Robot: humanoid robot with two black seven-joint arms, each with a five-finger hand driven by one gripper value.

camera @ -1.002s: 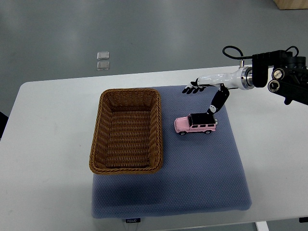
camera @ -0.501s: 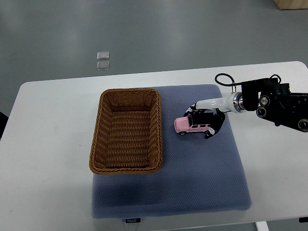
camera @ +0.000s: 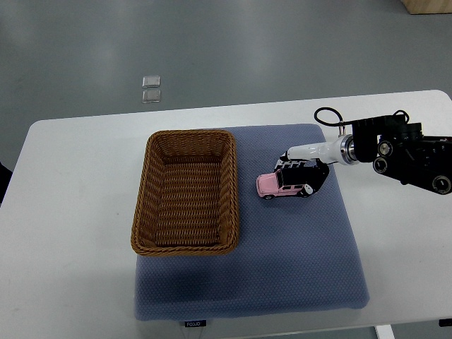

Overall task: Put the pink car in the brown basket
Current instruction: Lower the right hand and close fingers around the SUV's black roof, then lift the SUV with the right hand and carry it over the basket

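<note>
The pink car [camera: 279, 185] stands on the blue mat [camera: 282, 254], to the right of the brown wicker basket [camera: 186, 191]. My right hand [camera: 299, 176] comes in from the right edge and its black fingers are curled over the roof and rear half of the car, closed on it. The car's wheels rest on the mat. The basket holds nothing that I can see.
The mat lies on a white table [camera: 63, 233]. Two small clear pads [camera: 151, 88] lie on the grey floor beyond the table's far edge. The right arm's black wrist housing [camera: 406, 152] hangs over the table's right side.
My right hand came down from the mat's far edge onto the car and its fingers closed around the car's roof. The car has stayed in place.
</note>
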